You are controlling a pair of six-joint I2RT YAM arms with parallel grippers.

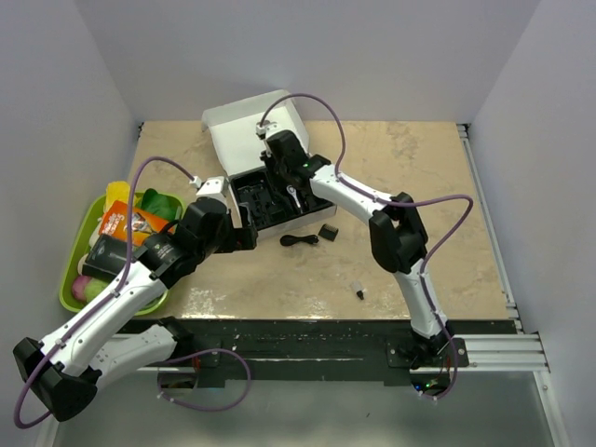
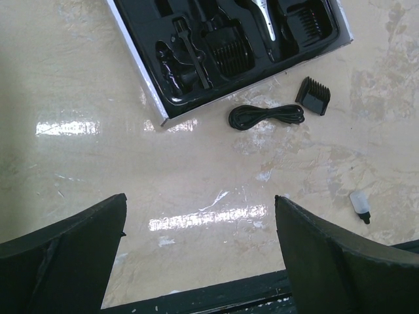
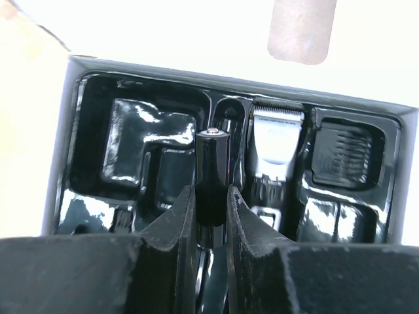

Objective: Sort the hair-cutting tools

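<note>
My right gripper (image 3: 211,193) is shut on a slim black cylindrical tool (image 3: 213,160) with a silver tip, held over the black insert (image 3: 131,150) of the white box (image 1: 247,116). The clipper's silver blade head (image 3: 278,144) lies in the insert, with a comb attachment (image 3: 344,157) in the slot to its right. On the table in front of the box lie a coiled black cord (image 2: 265,116), a black comb attachment (image 2: 314,95) and a tiny bottle (image 2: 360,206). My left gripper (image 2: 201,199) is open and empty above bare table, near the box's front left corner (image 1: 244,235).
A green tray (image 1: 79,247) of colourful packets and fruit sits at the left edge, under my left arm. The cord (image 1: 300,239), the comb (image 1: 327,231) and the bottle (image 1: 358,292) lie between the box and the table's front edge. The box lid stands open at the back.
</note>
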